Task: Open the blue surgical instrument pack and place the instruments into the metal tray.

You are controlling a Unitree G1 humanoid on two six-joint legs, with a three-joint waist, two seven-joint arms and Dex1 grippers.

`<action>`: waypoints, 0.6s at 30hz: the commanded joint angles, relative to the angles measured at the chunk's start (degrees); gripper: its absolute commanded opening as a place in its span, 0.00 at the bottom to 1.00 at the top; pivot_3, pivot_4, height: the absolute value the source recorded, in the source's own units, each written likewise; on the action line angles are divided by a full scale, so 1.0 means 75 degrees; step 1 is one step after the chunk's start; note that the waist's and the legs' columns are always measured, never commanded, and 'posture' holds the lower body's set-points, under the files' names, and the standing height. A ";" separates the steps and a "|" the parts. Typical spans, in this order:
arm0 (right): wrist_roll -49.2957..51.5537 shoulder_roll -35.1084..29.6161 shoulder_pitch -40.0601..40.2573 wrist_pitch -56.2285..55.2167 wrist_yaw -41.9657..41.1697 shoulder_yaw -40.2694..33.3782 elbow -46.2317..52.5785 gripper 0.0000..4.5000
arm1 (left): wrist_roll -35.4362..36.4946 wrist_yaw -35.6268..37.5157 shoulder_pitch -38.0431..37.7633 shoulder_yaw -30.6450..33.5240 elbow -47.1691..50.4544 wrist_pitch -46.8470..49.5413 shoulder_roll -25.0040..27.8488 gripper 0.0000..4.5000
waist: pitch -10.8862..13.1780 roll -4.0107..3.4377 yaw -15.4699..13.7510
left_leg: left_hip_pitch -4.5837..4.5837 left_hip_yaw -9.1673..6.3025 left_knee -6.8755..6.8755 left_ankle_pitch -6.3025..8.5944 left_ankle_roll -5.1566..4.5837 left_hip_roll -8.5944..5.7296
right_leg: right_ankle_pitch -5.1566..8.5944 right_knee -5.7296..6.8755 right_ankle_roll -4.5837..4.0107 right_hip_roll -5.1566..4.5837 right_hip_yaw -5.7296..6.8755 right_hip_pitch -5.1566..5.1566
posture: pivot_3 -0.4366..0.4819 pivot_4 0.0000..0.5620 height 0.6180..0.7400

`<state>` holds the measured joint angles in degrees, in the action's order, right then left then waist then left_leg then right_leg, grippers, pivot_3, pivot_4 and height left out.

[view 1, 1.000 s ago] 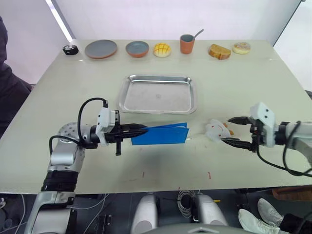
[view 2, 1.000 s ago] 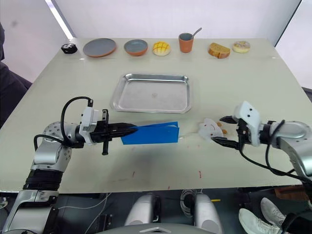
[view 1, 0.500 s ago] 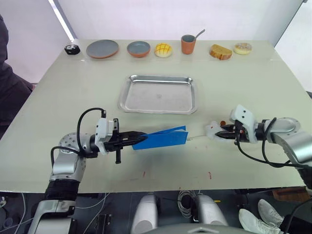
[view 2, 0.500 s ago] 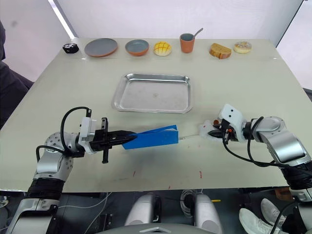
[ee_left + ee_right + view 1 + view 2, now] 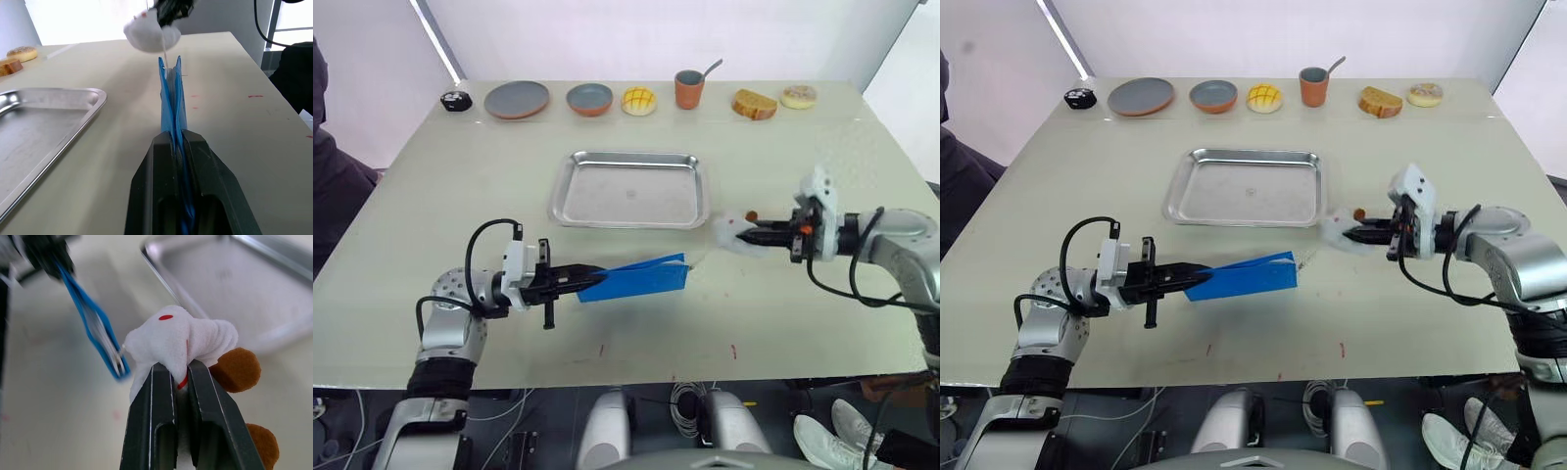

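Note:
The blue surgical instrument pack (image 5: 638,278) is held long edge down above the table in front of the metal tray (image 5: 629,188). My left gripper (image 5: 590,274) is shut on the pack's left end, and its fingers (image 5: 149,166) clamp the fabric. My right gripper (image 5: 745,235) is shut on a white plush toy (image 5: 728,233) held above the table beside the tray's near right corner. A thin cord runs from the toy (image 5: 146,33) to the pack's right end (image 5: 170,73). The instrument tips show at the pack's right end. The tray (image 5: 234,289) holds nothing.
Along the far edge stand a grey plate (image 5: 517,98), a bowl (image 5: 589,98), a yellow bun (image 5: 638,100), a cup with a spoon (image 5: 689,88), bread (image 5: 754,104) and a doughnut (image 5: 797,96). A small black object (image 5: 456,99) sits far left. A person (image 5: 328,176) is at the left edge.
My right gripper went from open to shut on the plush toy and carried it up toward the tray's right corner. The pack stayed held edge down in my left gripper.

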<state>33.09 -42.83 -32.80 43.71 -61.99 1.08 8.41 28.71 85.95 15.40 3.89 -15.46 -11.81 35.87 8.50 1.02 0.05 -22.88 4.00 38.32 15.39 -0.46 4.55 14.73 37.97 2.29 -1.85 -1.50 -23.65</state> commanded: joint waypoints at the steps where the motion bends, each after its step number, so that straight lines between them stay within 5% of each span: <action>1: 0.0623 0.0188 -0.0432 0.0386 0.0098 -0.0354 0.0401 0.01 | -0.0296 0.0064 -0.0189 -0.0181 -0.0214 0.0026 0.0030 0.00 | 0.0000 -0.0001 0.0002 | 0.0000 0.0000 0.0000 0.0000 0.0000 0.0000 | 0.0000 0.0000 0.0000 0.0000 0.0000 0.0000 | 0.48 0.27 1.00; 18: 0.0383 0.1848 -0.1982 0.0719 0.0974 0.1144 0.0677 0.01 | -0.0290 -0.0184 -0.0273 -0.0223 0.0242 0.0323 0.0072 0.00 | -0.0001 -0.0004 0.0009 | -0.0004 -0.0001 0.0001 0.0000 0.0000 0.0000 | 0.0000 0.0003 0.0000 -0.0005 0.0006 -0.0001 | 0.48 0.27 1.00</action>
<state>36.40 -29.63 -45.87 50.65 -55.13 9.43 11.42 28.78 84.70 14.48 3.89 -13.83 -10.53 35.84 8.49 0.99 0.12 -22.91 3.99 38.32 15.39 -0.46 4.56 14.73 37.99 2.29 -1.88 -1.45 -23.65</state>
